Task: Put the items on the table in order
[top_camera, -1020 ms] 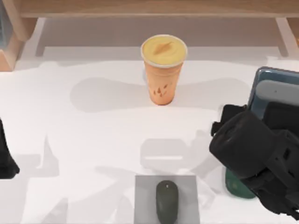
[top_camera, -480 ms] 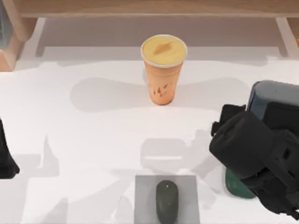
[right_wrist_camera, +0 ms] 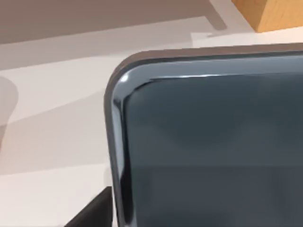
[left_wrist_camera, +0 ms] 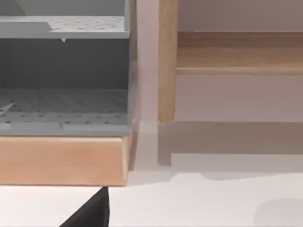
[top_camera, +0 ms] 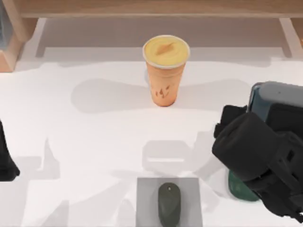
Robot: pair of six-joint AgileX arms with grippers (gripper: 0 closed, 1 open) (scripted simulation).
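Your right gripper [top_camera: 265, 142] sits at right-centre of the top view, jaw state indeterminate. Phone [top_camera: 277, 92] stands just beyond it toward the upper right, long axis upright, over the stand [top_camera: 239, 187]. Right arm nearer; left arm [top_camera: 5, 156] parked at left edge.

Cups: we count one, the orange cup [top_camera: 165, 71] with a yellow lid, toward the table's [top_camera: 94, 142] far edge.
Mice: we count one mouse [top_camera: 169, 204], at the table's near edge.
Pads: we count one grey pad [top_camera: 147, 203], under the mouse.
Phones: we count one phone [top_camera: 274, 92], by the table's right edge.
Stands: we count one green stand [top_camera: 239, 188], by the right edge.
Shelves: we count one wooden shelf [top_camera: 151, 8], along the far edge.
Arms: we count two.
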